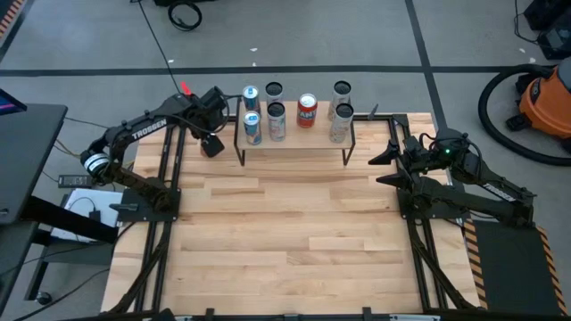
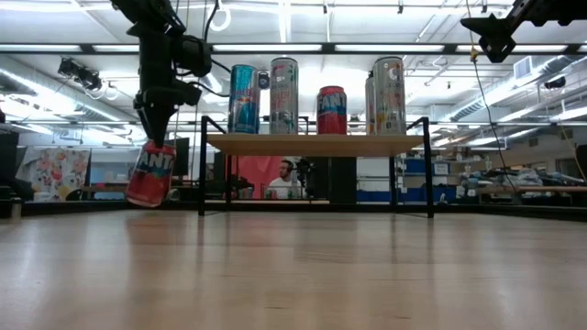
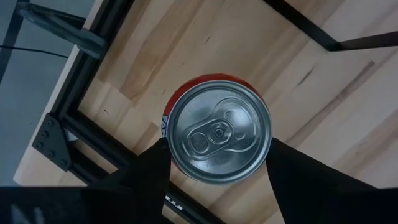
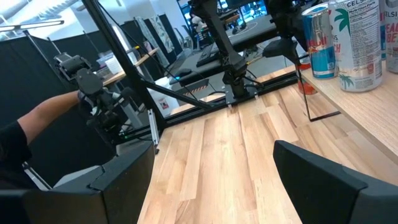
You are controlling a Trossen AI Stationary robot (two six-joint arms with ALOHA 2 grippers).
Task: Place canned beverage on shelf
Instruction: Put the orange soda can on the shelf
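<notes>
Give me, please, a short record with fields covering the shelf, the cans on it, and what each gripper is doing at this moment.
shelf: low wooden board on black legs, at the table's far edge
cans on shelf: several upright, among them a short red can, a tall blue can and tall pale cans
left gripper: closed on the red Fanta can, which hangs tilted just above the table left of the shelf
right gripper: open, empty, waiting right of the shelf

Orange shop vacuum (image 1: 546,98) with black hose on floor past table's right far corner; seated person (image 2: 286,181) in room beyond; coiled black cable (image 1: 186,15) on floor.
</notes>
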